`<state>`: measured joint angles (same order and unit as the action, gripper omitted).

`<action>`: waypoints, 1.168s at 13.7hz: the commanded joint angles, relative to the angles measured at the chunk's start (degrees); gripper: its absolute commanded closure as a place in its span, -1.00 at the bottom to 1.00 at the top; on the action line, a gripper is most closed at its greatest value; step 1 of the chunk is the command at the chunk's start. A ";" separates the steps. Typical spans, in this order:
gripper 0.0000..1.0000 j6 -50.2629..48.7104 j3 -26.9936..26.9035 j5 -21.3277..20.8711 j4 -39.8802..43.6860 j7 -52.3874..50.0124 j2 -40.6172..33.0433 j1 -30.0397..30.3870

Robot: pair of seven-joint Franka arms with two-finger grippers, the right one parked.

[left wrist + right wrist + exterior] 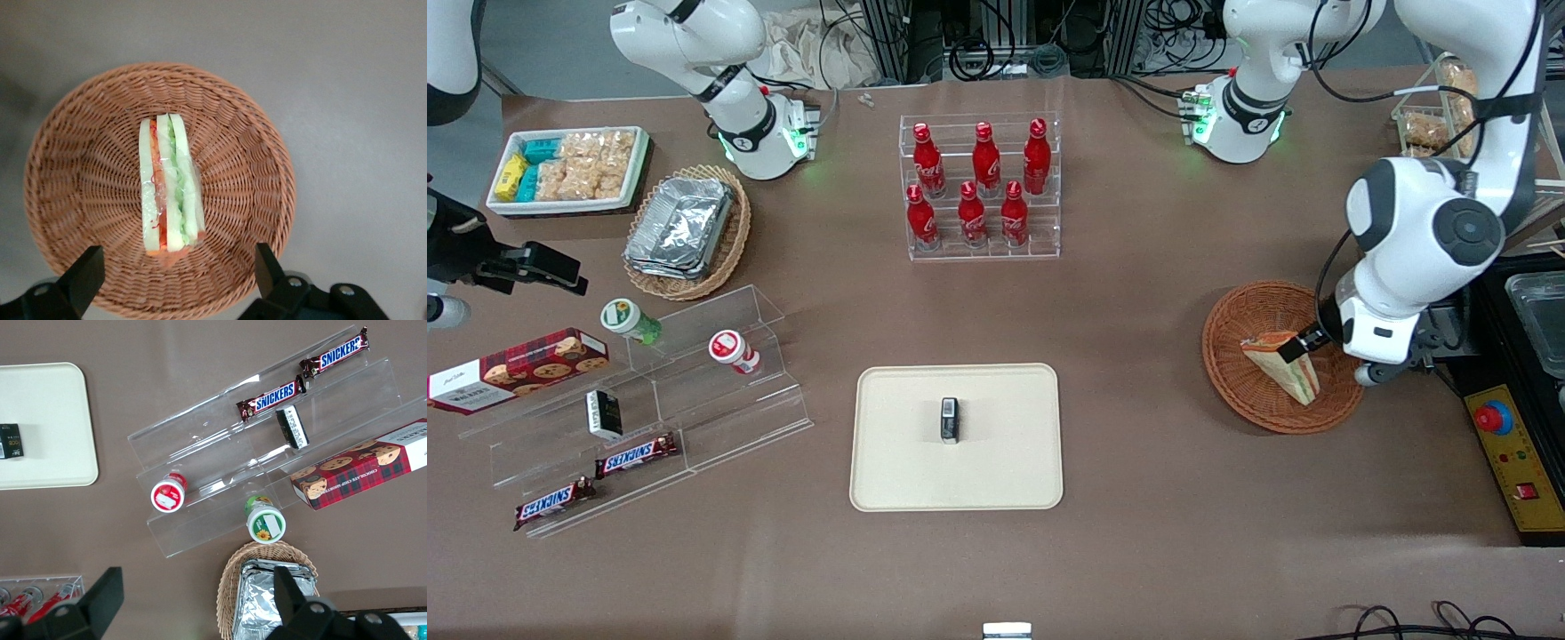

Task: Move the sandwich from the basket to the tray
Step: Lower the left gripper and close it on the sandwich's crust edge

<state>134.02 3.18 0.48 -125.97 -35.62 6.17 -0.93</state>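
Reddish-brown woven basket (80, 173) holds pale sandwich (168, 187) striped green, orange, red; black-fingered gripper (177, 277) above; cream tray (889, 471) bears a seemingly black box (950, 420).

You have a brown matte table (1138, 373) carrying a flat cream rectangular tray (898, 480) nearest the front camera, a round reddish-brown wicker basket (1245, 311) toward the working arm's end, and a clear acrylic rack of red bottles (980, 187) farther from the camera. The gripper (1303, 342) hovers over that basket.
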 commanded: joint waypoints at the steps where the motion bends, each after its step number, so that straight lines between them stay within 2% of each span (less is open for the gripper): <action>1: -1.00 2.83 -0.10 -1.34 -4.55 -3.75 -2.83 -0.12; 11: -1.00 15.82 -0.63 -2.15 -11.75 -7.97 -0.20 1.37; 16: -1.00 20.32 -0.90 -2.15 -11.85 -10.26 3.57 1.28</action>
<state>150.49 2.19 -0.05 -136.26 -42.57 9.12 0.25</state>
